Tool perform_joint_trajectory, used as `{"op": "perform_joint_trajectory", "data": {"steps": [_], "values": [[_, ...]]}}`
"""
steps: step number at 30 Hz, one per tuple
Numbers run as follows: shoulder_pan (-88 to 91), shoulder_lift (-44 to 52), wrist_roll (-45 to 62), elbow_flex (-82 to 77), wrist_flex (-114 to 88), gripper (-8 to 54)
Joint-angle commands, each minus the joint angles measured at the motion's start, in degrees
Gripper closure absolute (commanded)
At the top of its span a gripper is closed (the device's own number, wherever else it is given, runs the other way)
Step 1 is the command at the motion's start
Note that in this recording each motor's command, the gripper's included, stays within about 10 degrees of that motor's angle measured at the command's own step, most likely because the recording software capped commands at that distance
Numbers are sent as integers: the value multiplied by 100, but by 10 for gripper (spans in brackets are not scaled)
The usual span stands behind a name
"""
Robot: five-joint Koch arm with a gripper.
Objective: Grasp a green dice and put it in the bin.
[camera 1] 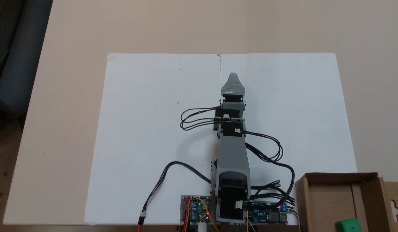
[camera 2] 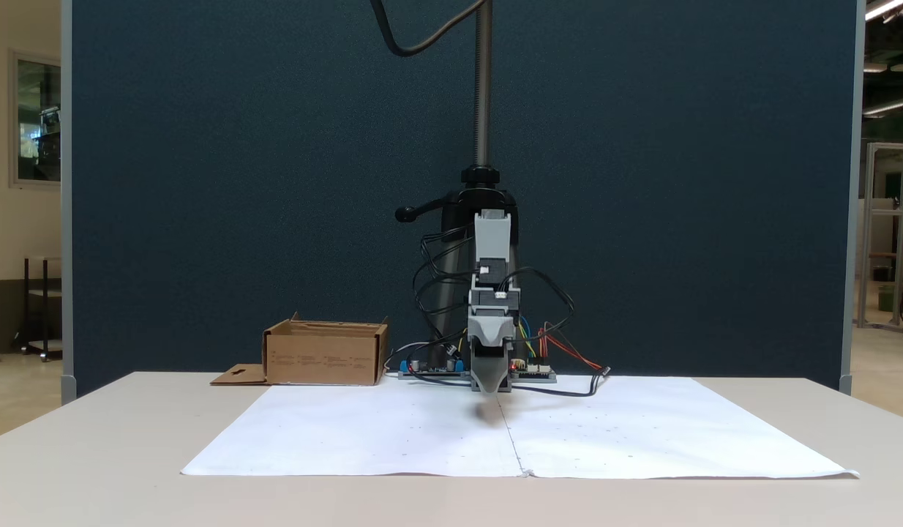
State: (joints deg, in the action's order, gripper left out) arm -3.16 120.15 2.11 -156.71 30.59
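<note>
One green dice (camera 1: pixel 348 225) sits inside your cardboard bin (camera 1: pixel 334 182), at its near right corner in a fixed view. Left of it your gripper (camera 1: pixel 233 76) hangs over white paper (camera 1: pixel 147 129); its jaws are partly parted.

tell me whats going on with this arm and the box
The green dice already lies inside the bin, a cardboard box beside the arm's base. The gripper holds nothing and points out over the white paper, hanging just above it in the front-facing fixed view. Its jaws are partly open.
</note>
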Motion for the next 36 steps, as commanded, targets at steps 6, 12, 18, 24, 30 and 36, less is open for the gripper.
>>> {"op": "perform_joint_trajectory", "data": {"steps": [6, 12, 18, 24, 30, 36], "values": [[290, 1169, -272, -1160, 1967, 9], [615, 1564, -255, -1951, 3153, 10], [668, 1582, -35, -2285, 4208, 10], [659, 1582, 70, -2285, 5228, 8], [650, 1573, 132, -2285, 6212, 2], [633, 1538, 97, -2285, 6434, 1]]}}
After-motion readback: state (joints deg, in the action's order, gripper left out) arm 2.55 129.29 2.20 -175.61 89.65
